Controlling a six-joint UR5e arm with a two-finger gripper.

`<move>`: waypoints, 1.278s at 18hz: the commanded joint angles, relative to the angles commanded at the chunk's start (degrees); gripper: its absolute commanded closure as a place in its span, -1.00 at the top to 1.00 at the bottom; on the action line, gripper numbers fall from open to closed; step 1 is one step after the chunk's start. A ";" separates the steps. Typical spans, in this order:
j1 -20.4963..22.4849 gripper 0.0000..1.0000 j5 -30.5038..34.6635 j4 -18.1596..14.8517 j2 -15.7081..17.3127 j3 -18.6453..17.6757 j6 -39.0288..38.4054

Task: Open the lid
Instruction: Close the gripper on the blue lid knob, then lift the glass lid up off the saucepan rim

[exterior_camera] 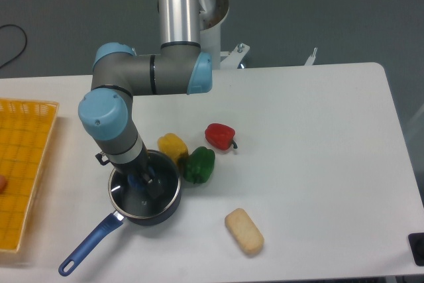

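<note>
The claw (144, 183) stood directly over the lid (136, 197), which lay flat on the saucepan (149, 215), its blue knob right at the fingertips; whether the fingers had closed on the knob could not be told. On the table (318, 150) there were one saucepan, one lid, three peppers (199, 165) (yellow, green, red), one pale loaf-shaped block (244, 231) and one yellow basket (23, 164).

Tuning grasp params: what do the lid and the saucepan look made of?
Lid: apparently clear glass, since the pan's inside shows through it, with a thin shiny metal rim; its blue knob, mostly hidden by the gripper, could be plastic. Saucepan: dark blue glossy wall, probably enamelled or coated metal; the handle looks like blue plastic.
</note>
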 joint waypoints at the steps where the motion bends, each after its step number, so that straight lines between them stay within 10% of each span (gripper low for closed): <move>1: 0.09 1.00 -0.09 -0.09 -0.09 0.00 0.53; 8: 0.09 1.00 -0.18 -0.09 -0.09 0.00 0.71; 15: 0.18 0.43 -0.26 -0.09 -0.09 0.00 0.71; 23: 0.18 0.32 -0.17 -0.09 -0.09 0.00 0.62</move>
